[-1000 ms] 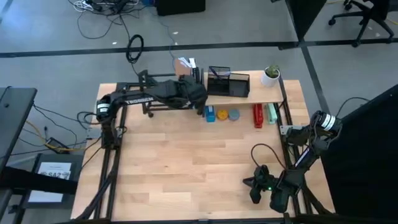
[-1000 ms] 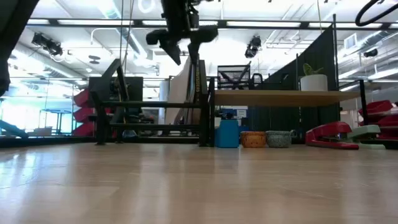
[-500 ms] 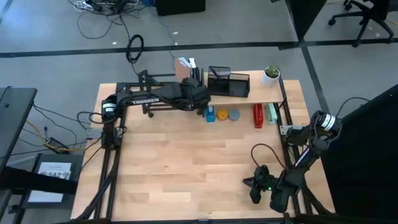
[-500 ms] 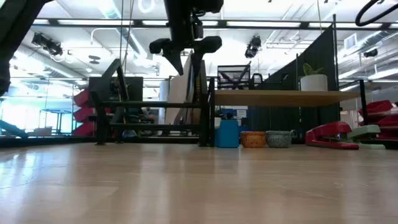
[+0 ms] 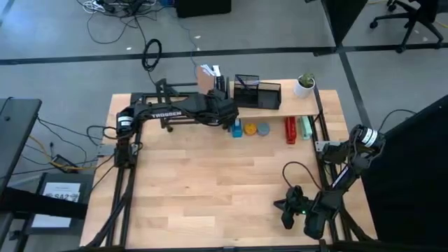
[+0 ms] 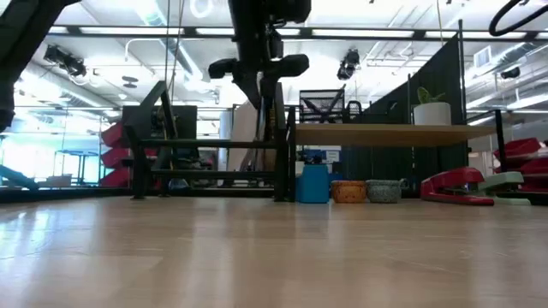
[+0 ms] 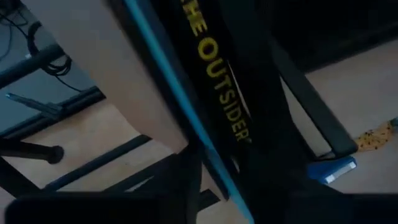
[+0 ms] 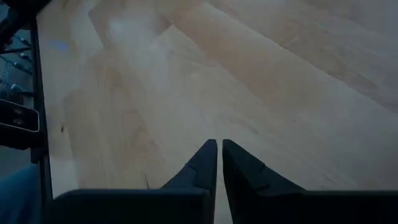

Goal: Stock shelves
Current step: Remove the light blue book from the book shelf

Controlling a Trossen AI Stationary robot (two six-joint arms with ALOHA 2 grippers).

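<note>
High view: over the wooden table (image 5: 210,182), the left arm has swung a little farther along the back edge in the last second. Its wrist has passed from above the black rack (image 5: 164,91) towards the rack's end, where the wooden plank shelf (image 5: 294,106) begins. The low view shows that the left gripper (image 6: 259,85) has also come down, from well above the rack's top rail to just over an upright book (image 6: 272,111) leaning at that end.

Judged meaning for the task: the arm is closing on the books at the rack's end, either to seat one there or to take hold of it. Stocking is under way, not finished.

Pose: the left arm is stretched nearly flat across the table's rear, wrist turned so the fingers point down. In the left wrist view the dark book spine (image 7: 217,81), lettered in yellow, fills the frame directly ahead of the hand, very close. Whether the fingers are spread or clamped on it cannot be told.

Below and to the plank side of the hand, a blue container (image 6: 313,182) stands under the plank.

The right gripper (image 8: 219,149) waits low over bare table at the near right corner, well apart from both shelves, fingertips pressed almost together on nothing.
</note>
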